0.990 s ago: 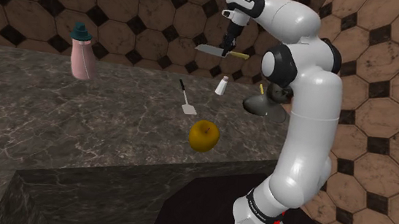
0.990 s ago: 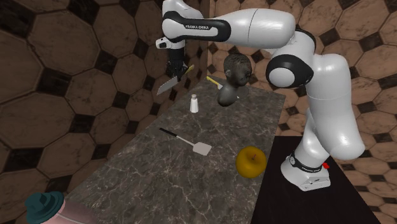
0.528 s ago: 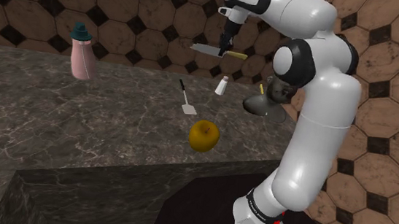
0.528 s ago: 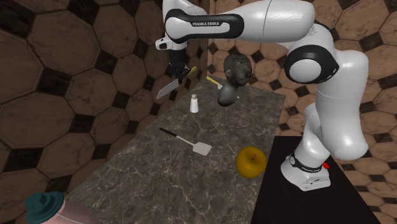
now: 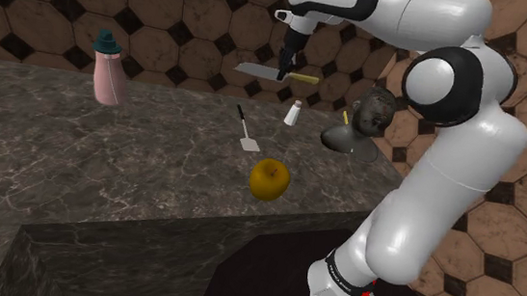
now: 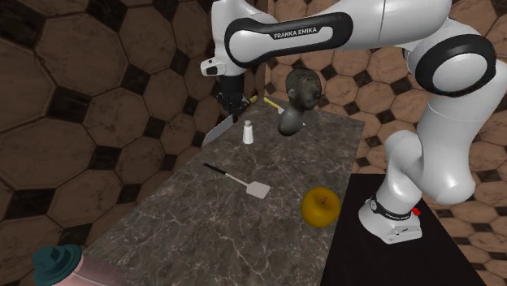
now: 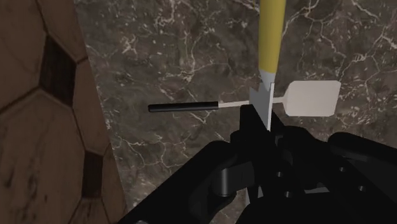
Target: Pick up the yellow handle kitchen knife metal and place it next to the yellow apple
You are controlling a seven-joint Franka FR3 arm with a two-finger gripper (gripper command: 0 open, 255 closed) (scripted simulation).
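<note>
knife [image 5: 256,71], grey blade, yellow handle: clamped between the narrow-set fingers of the black gripper [image 5: 284,69] where blade meets handle, held in the air clear of the dark marbled counter [image 5: 106,159].
spatula [image 7: 312,98], black handle, white head: flat on the counter, beneath the fingers.
shaker [image 5: 293,113], white: upright on the counter, near and below the fingers.
apple [image 5: 270,178], yellow: on the counter, well apart from the fingers, past the spatula's head.

Quantity: one knife [image 5: 256,71], one spatula [image 5: 245,131], one apple [image 5: 270,178], one white shaker [image 5: 293,113], one pink bottle [image 5: 109,70]. Dark rounded shapes [image 5: 349,136] near the shaker: together one bust.
</note>
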